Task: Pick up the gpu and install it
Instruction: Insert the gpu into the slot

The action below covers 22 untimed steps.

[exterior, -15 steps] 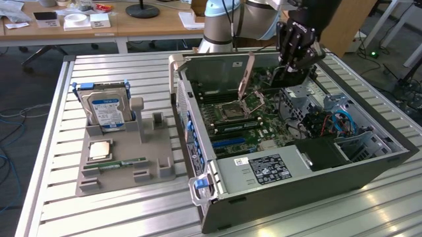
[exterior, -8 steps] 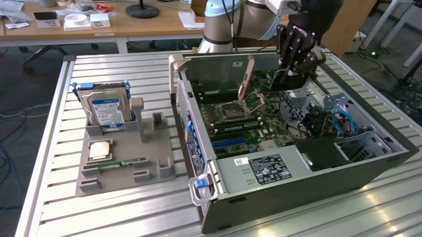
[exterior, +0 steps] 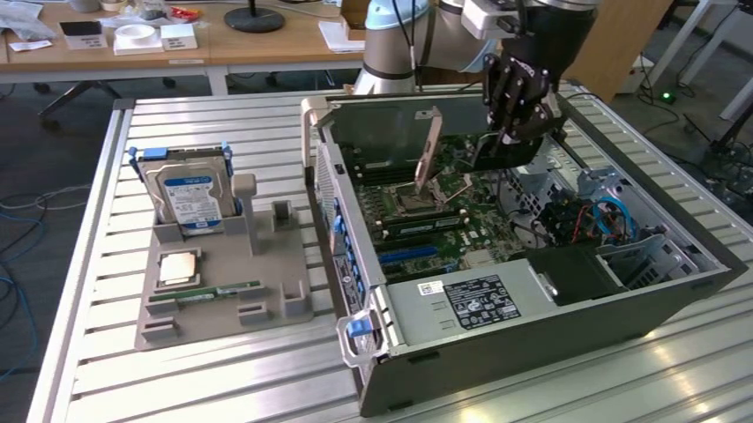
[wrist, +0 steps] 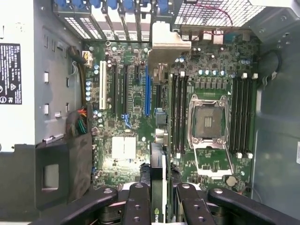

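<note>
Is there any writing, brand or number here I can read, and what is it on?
Nothing can be read with certainty.
Hard drive label: blue and white, print too small.
Black label on the silver box: white print, blurred.
White sticker beside it: too small.

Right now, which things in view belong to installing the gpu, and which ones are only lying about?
Part of the job:
- gpu
- gripper, closed on the gpu
- open computer case
- motherboard

Lying about:
- hard drive
- processor chip
- RAM stick
All three sit on the grey holder.
</note>
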### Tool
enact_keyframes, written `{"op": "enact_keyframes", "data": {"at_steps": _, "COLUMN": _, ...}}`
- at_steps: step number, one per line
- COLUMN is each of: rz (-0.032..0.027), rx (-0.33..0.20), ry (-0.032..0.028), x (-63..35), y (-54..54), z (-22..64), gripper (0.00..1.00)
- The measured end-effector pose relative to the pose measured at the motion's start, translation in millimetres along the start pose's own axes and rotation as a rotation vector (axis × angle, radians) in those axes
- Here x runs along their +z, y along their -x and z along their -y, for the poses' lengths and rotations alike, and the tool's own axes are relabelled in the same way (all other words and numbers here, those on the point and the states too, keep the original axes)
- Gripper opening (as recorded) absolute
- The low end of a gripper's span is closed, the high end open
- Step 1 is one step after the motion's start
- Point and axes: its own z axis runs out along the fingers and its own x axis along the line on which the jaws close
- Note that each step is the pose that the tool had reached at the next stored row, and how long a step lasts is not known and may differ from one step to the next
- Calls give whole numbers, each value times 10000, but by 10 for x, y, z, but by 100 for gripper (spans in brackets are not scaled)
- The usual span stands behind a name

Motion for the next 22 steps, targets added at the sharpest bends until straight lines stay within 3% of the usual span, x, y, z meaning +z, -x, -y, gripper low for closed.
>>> {"op": "enact_keyframes", "data": {"at_steps": 22, "rz": 15, "rx": -1, "ry": -7, "x": 24, "y": -104, "z": -16, "gripper": 26}}
